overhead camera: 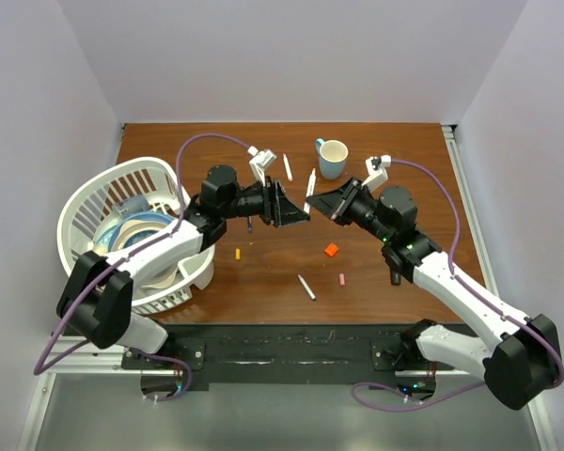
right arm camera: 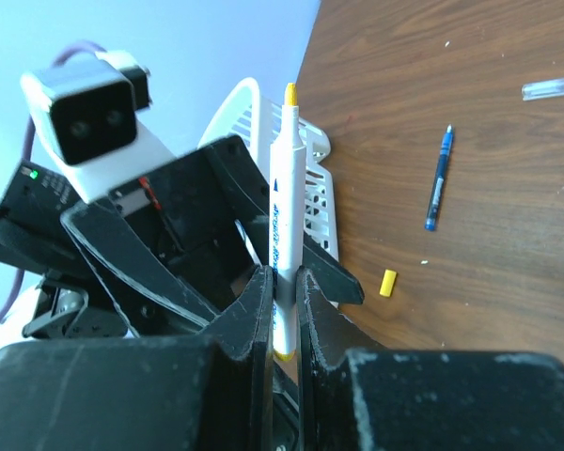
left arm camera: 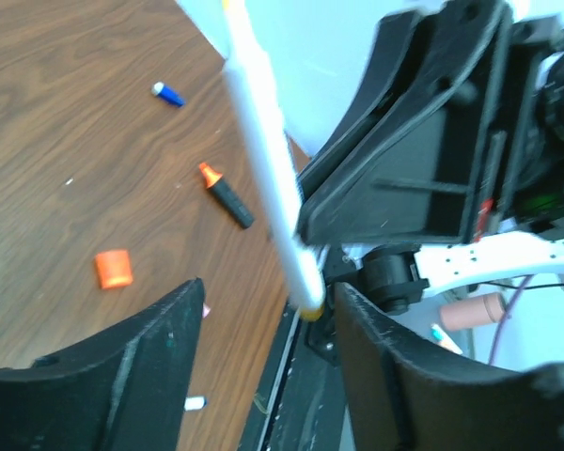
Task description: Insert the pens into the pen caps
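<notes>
My right gripper is shut on a white pen with a yellow tip and holds it above the table's middle. My left gripper is open and faces it. The white pen's yellow end hangs between the left jaws, close to the right finger. On the table lie an orange cap, a pink cap, a yellow cap, a blue cap, a black highlighter with an orange end, a dark blue pen, a grey pen and another white pen.
A white laundry basket with dishes stands at the left edge beside the left arm. A light blue mug stands at the back centre. A clear cap lies on the wood.
</notes>
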Controlling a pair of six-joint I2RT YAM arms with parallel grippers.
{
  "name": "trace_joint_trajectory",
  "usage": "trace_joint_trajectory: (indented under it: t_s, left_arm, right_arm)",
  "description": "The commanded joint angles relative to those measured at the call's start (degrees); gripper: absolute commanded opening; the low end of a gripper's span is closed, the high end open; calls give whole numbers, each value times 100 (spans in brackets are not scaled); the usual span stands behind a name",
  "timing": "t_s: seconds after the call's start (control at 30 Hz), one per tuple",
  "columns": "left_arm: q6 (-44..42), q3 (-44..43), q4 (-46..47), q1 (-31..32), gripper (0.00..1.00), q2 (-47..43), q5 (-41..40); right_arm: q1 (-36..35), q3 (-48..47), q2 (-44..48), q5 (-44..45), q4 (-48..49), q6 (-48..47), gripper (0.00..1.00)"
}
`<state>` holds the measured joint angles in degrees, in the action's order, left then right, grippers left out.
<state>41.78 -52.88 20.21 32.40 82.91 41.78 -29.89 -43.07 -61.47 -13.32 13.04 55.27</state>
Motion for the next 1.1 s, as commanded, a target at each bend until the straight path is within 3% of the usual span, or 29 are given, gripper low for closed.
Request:
trace_joint_trajectory:
  t_s: [0.0,0.13,0.3,0.43,0.53,0.77,1.07]
  left_arm:
    - [435,-249,738,29,59,155,401]
    - [691,-214,1108,29,48,225,585]
    - [648,-197,942,38,1,199,647]
    - [437,-91,573,38,0,24,665]
    - [252,32,362,38,0,-134,761]
    - [67,269,256,38,0,-451,849]
    - [58,147,256,38,0,-548,964]
  right_arm:
    - [-35,53,127,-188,156,19,2]
    - [-43,27,223,-179,67,-51,2]
    - [-61,9,329,-250,76,-51,8]
    - [-61,-157,399,-180,-125,-270,34]
    - [-61,-377,443,57,-415,-489,39]
    - [-61,-781,294,339,-767,-710,39]
    - [-52,-756,241,67,-732,-868,15]
